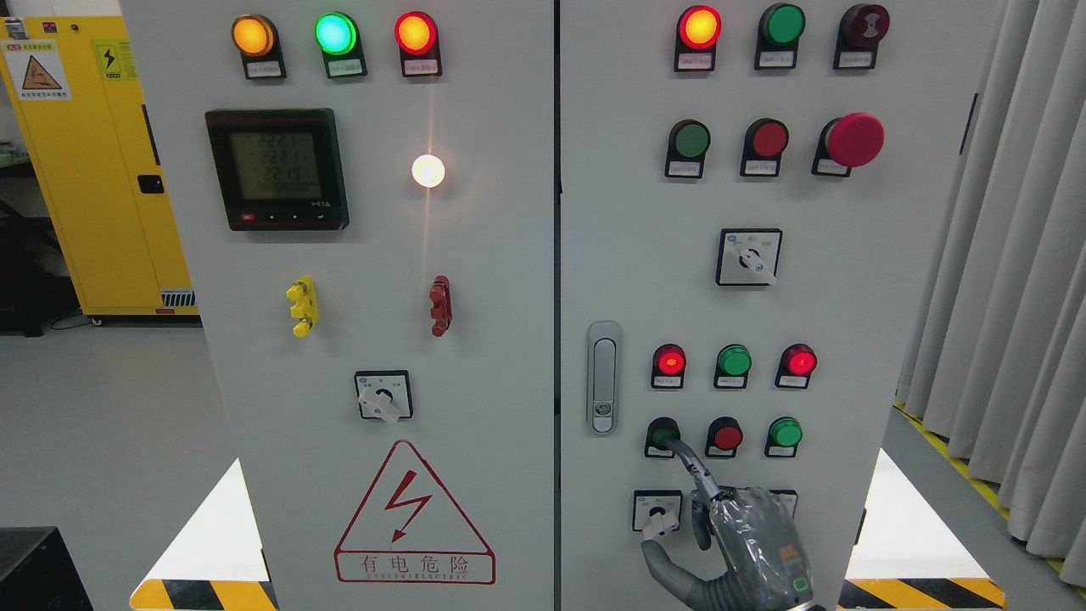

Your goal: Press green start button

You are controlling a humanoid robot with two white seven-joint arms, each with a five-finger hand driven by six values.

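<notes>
A grey control cabinet [475,339] is shown, covered with lamps, buttons and switches. Low on its right door, the green button [660,434] sits at the left end of a row, beside a red button [725,437]. The right hand [747,530] is raised from the bottom edge, index finger [691,462] extended, the others curled in, nothing held. The fingertip is seen touching the button. The reach appears finished; whether the press is complete cannot be told. The left hand is not seen.
</notes>
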